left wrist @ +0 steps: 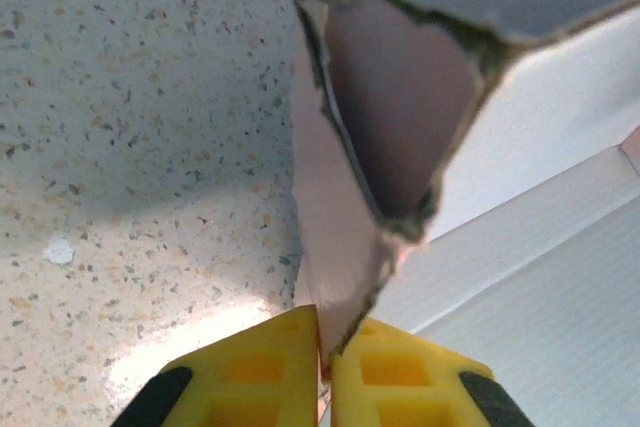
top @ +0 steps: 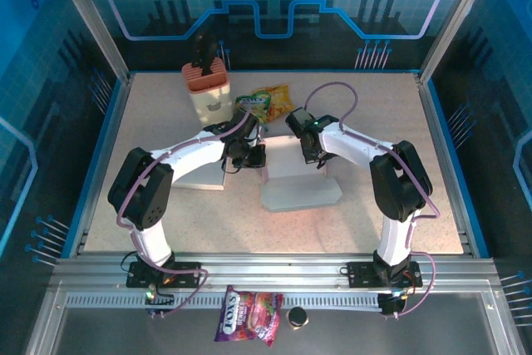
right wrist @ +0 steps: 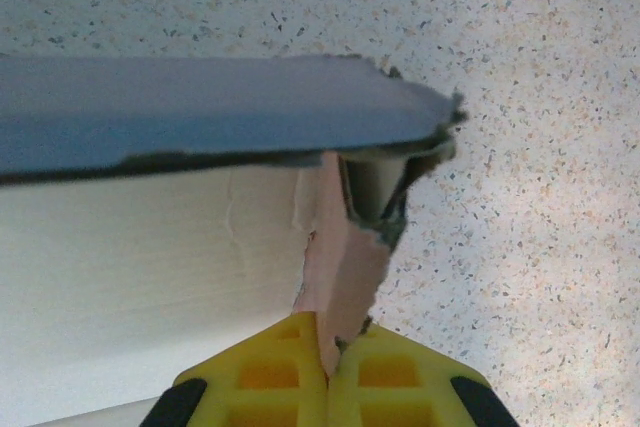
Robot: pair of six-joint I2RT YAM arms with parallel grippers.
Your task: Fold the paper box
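Paper box (top: 301, 193) is lying mid-worktop (top: 399, 122), its raised wall running nine to three. The left end effector (top: 247, 155) is clamping the nine-o'clock flap and the right end effector (top: 312, 152) is clamping the three-o'clock flap, both equally near.

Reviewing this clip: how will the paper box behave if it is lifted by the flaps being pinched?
Probably floppy: the paper box is thin sheet, and the pinched flap bows. Likely light: it looks like a hollow shell of one thin layer. Possibly fragile: the flap edges look ragged where the jaws pinch, so hard pulling may tear them.
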